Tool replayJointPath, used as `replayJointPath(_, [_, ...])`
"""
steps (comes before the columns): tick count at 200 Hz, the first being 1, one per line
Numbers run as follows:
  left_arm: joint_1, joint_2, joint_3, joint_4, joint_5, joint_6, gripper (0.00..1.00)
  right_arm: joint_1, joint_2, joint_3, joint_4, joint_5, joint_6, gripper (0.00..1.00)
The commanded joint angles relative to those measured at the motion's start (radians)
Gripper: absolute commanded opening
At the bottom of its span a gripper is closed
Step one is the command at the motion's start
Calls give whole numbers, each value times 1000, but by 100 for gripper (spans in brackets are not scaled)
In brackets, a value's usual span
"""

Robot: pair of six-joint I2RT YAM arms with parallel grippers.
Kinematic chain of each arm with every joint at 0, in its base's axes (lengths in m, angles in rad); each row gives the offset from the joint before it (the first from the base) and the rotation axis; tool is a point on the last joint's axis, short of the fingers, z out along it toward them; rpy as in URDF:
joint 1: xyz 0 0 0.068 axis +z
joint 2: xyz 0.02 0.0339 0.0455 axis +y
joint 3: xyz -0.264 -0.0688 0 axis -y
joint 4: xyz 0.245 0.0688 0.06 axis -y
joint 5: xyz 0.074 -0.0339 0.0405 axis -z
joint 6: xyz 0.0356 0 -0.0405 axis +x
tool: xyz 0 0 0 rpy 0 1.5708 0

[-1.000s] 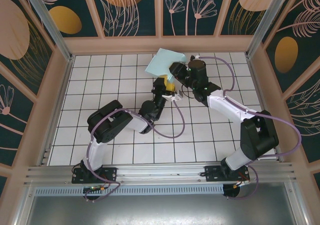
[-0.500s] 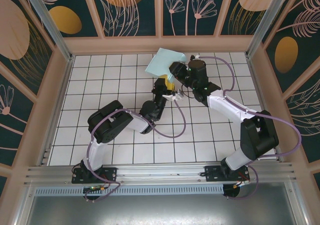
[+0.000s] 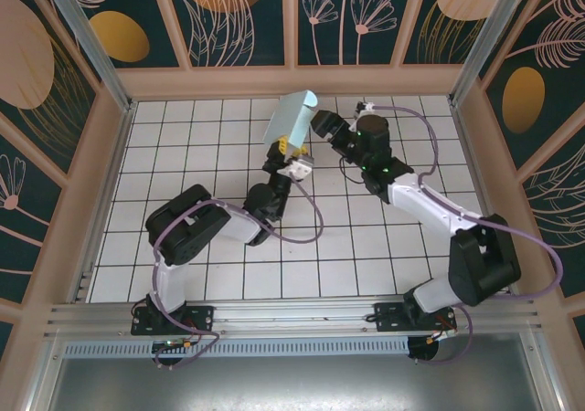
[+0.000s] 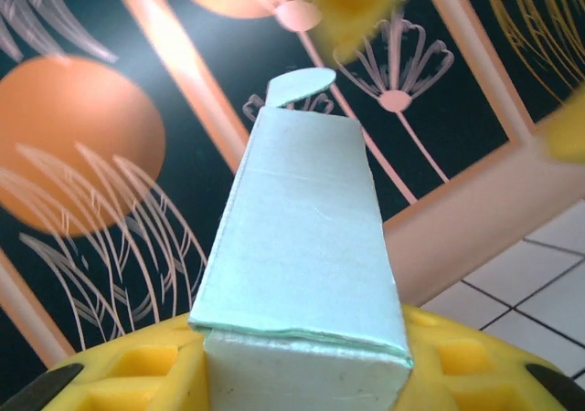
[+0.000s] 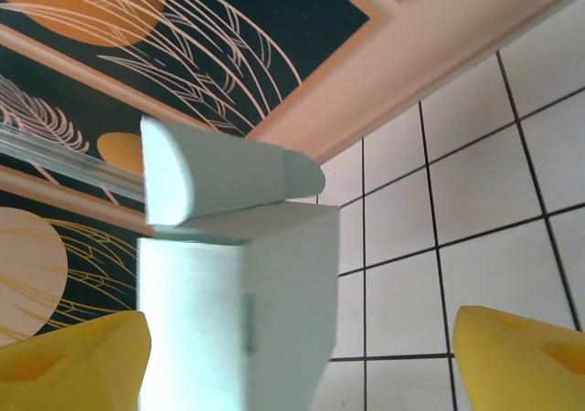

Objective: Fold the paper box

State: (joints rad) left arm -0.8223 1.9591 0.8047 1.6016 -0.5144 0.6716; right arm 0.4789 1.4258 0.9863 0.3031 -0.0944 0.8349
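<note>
Top external view is showing the left gripper [image 3: 286, 142] holding the box [image 3: 291, 116] up off the table [image 3: 183, 164], out over the far middle tiles and close to the back wall [image 3: 292, 80]. The box is sticking up out of the jaws and leaning a bit toward that wall, and it's looking like a squared-up tube, not a flat sheet. The right gripper [image 3: 318, 123] is hanging just beside it on the right, at about the same height. The left wrist cam is making the grip pretty clear: the near end of the box is sitting wedged between the yellow pads [image 4: 137, 370], so those jaws are closing partway and clamping the card with a pad pressing on each side. From there the box is running away from the lens, with a rounded flap [image 4: 300, 84] poking up at its far end. A couple of blurry yellow bits are showing near the top and right edges of that view, but I can't tell what they are. Over on the right wrist cam, the jaws are standing wide open with the box in the gap between the yellow fingers [image 5: 73, 356]. It's sitting way over by the left-hand finger, maybe touching it, hard to say, and staying well apart from the other one, so the right gripper isn't gripping anything. The rounded flap is folding over the top end there too.
</note>
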Motion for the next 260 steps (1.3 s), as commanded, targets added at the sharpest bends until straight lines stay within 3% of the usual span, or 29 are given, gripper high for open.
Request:
replayJointPath(1, [55, -95, -46, 74, 53, -342, 27, -35, -96, -62, 89, 26, -79, 88])
replayJointPath(27, [118, -175, -97, 32, 152, -587, 27, -111, -185, -194, 190, -44, -104, 89])
replayJointPath(63, [204, -239, -147, 55, 373, -960, 27, -207, -222, -368, 467, -277, -104, 89])
replayJointPath(96, [239, -240, -157, 174, 493, -1226, 25, -215, -189, -439, 642, -405, -113, 95])
replayJointPath(125, [244, -232, -120, 229, 564, -1429, 26, -208, -99, -460, 922, -557, 6, 99])
replayJointPath(142, [244, -225, -88, 231, 626, -1500, 26, -198, -40, -446, 1026, -582, 75, 99])
replayJointPath(195, [244, -238, -27, 230, 716, -1675, 27, -181, 47, -373, 1119, -622, 115, 99])
replayJointPath(235, [248, -186, 65, 230, 846, -1851, 27, -175, 83, -309, 1240, -732, 182, 99])
replayJointPath(245, [248, -175, 76, 231, 858, -1870, 27, -174, 82, -304, 1260, -746, 192, 95])
replayJointPath(260, [250, -174, 72, 231, 854, -1854, 27, -175, 63, -302, 1239, -753, 177, 79])
